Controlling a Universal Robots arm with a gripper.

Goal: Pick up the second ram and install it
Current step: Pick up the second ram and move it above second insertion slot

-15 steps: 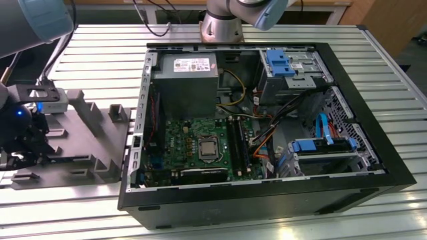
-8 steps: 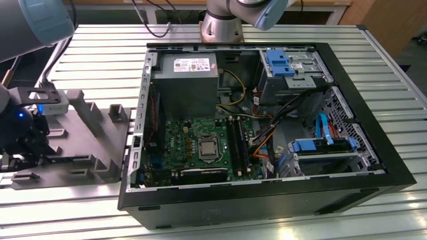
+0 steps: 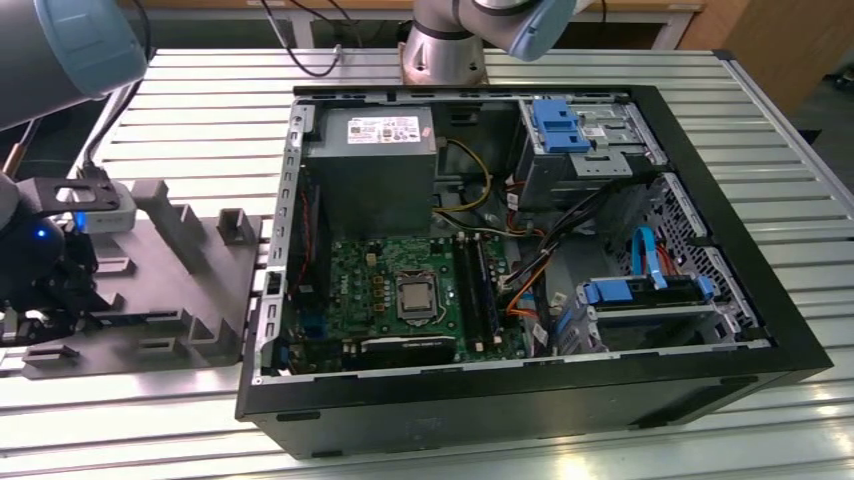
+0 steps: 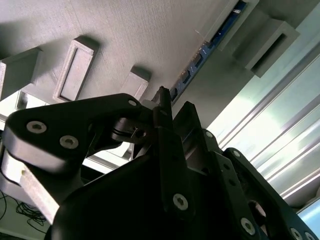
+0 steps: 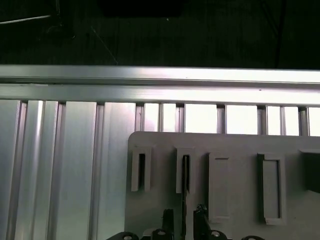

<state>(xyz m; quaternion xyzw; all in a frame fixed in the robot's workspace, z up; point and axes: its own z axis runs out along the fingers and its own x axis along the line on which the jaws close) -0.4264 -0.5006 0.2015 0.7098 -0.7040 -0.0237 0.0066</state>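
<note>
The gripper point(image 5: 184, 221) hung low over a gray slotted fixture point(image 5: 235, 145), its two black fingers point(image 5: 167, 219) set apart, one on each side of the second ram point(image 5: 184, 175). In the first wrist view a strip of pale fixture showed between each finger and the stick, so the claw was parted and gripped nothing. The second ram stood on its edge in a narrow slot of the fixture, a thin dark line running away from the fingertips. In the second wrist view the same stick point(image 4: 205, 47) lay along its slot in the fixture point(image 4: 125, 30), with bluish chips along its edge, and its near end passed between the fingertips of the gripper point(image 4: 174, 107).

In the exterior view the fixture point(image 3: 174, 270) sat at the exterior view's left on a table of aluminium slats point(image 3: 200, 110), under the arm point(image 3: 60, 45) in the upper left of the frame. Just beside it, across the middle of the frame, lay an open computer case point(image 3: 534, 400) with a green motherboard point(image 3: 367, 275) inside.
</note>
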